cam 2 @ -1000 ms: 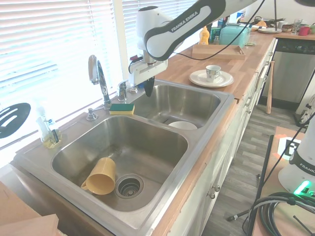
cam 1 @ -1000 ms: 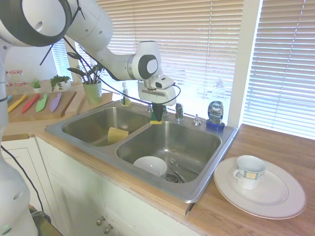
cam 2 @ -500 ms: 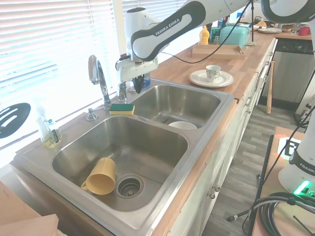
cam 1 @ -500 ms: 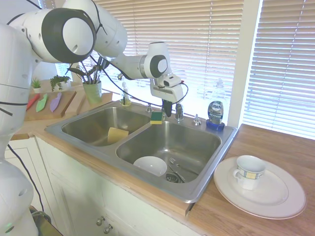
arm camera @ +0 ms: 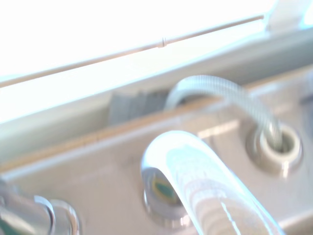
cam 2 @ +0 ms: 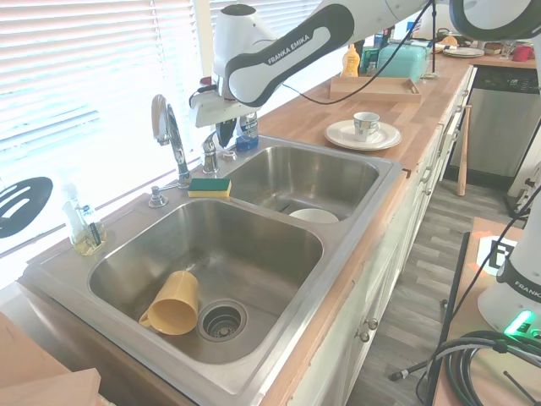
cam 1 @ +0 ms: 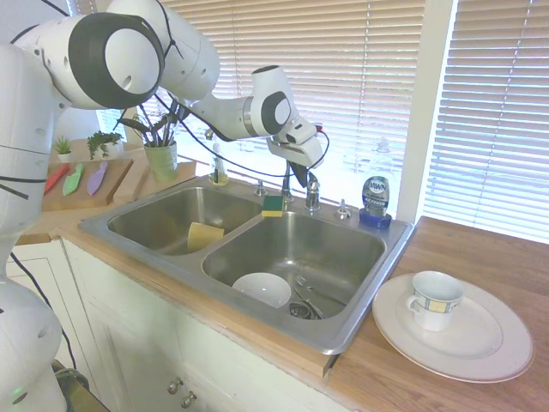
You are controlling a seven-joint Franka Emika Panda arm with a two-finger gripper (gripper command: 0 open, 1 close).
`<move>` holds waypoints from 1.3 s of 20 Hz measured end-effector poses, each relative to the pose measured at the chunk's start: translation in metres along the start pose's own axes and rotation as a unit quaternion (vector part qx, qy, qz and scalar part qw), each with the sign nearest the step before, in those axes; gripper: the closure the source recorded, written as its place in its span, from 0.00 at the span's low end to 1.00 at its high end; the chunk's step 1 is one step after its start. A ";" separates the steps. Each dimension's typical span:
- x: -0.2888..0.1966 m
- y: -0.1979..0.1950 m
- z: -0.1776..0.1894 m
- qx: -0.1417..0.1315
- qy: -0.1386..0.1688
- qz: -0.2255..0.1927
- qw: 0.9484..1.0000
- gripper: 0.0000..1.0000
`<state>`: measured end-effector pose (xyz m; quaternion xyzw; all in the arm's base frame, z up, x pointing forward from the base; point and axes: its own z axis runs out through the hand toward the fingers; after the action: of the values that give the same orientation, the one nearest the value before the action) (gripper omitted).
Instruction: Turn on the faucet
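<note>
The gripper [cam 1: 301,178] hangs tilted just above the small lever handle [cam 1: 312,194] of the faucet [cam 2: 169,135], at the back rim of the sink, a little right of centre in the first exterior view. Its dark fingers [cam 2: 225,132] point down beside the handle; they are together; whether they touch the handle cannot be told. The wrist is bent so the white hand leans toward the window blinds. The arm reaches in from the upper left of the first exterior view, its forearm level over the left basin, and from the upper right in the second exterior view.

In the wrist view the handle [arm camera: 205,181] shows close and blurred, a shiny curved bar rising from its round base.

The arched spout stands left of the handle in the second exterior view. A green and yellow sponge [cam 2: 210,186] lies on the divider between the basins. A soap bottle [cam 1: 375,200] stands at the sink's back right corner. A yellow cup [cam 2: 173,304] lies on its side in one basin, a white bowl [cam 1: 262,288] in the other. A plate [cam 1: 483,350] with a mug [cam 1: 435,299] sits on the wooden counter [cam 1: 489,249].
</note>
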<state>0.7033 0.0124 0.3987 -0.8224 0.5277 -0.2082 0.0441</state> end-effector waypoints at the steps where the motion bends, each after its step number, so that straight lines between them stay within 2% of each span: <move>1: 0.000 0.000 -0.001 0.009 0.007 -0.001 1.000 1.00; 6: -0.003 0.003 -0.013 0.041 0.028 -0.002 0.999 1.00; 11: -0.003 0.007 -0.019 0.042 0.028 -0.001 0.999 1.00; 13: -0.005 0.015 -0.010 0.020 0.015 0.003 1.000 1.00; 17: -0.010 0.035 0.015 -0.039 -0.048 -0.004 0.998 1.00; 20: -0.010 0.051 0.029 -0.080 -0.078 -0.013 0.994 1.00; 23: -0.019 0.064 0.034 -0.122 -0.112 -0.033 0.986 1.00; 26: -0.029 0.081 0.027 -0.138 -0.125 -0.042 0.982 1.00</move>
<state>0.6345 -0.0017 0.3418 -0.8614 0.5067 -0.0311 -0.0127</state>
